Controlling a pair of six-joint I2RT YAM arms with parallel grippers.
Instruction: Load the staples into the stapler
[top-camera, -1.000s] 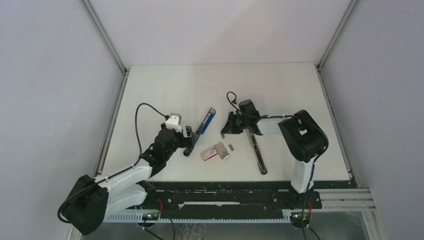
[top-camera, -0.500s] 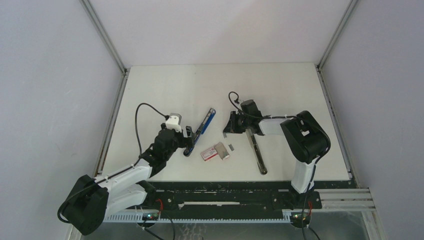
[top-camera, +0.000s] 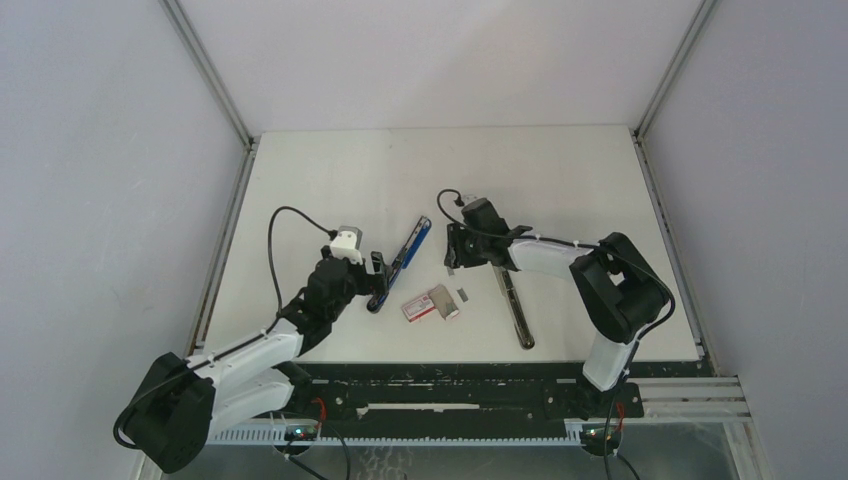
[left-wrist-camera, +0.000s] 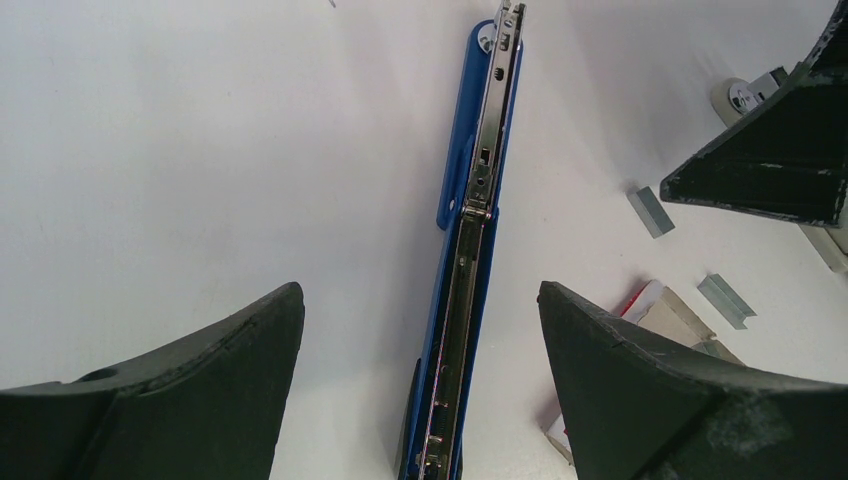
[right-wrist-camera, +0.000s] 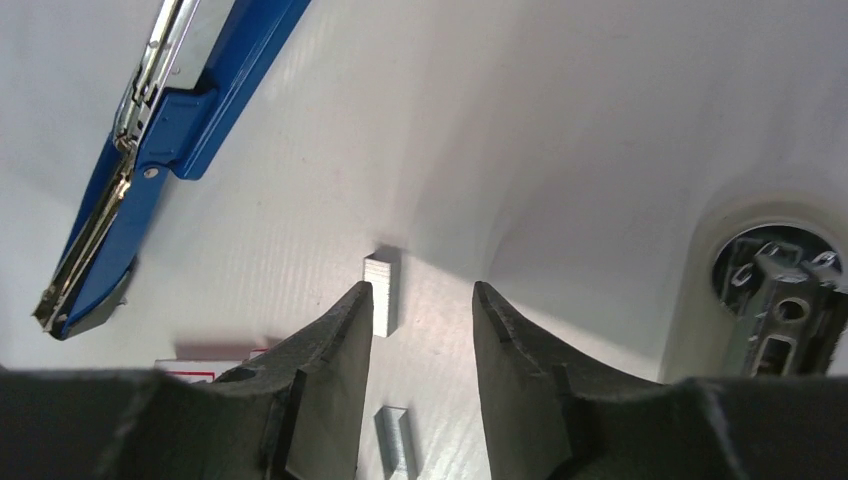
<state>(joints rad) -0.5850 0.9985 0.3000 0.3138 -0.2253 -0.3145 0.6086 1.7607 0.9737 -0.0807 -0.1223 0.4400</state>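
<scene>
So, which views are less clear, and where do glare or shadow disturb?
Top external: even, soft light, sharp, though the staple box is too small for detail. Left wrist: the blue stapler is sharp; the dark fingers near the lens are soft. Right wrist: a bright patch on the table, soft shadow beside the staple strip.

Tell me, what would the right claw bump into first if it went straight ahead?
Probably the small silver staple strip lying right by the tips of the right claw, on the table; depth is unclear.
</scene>
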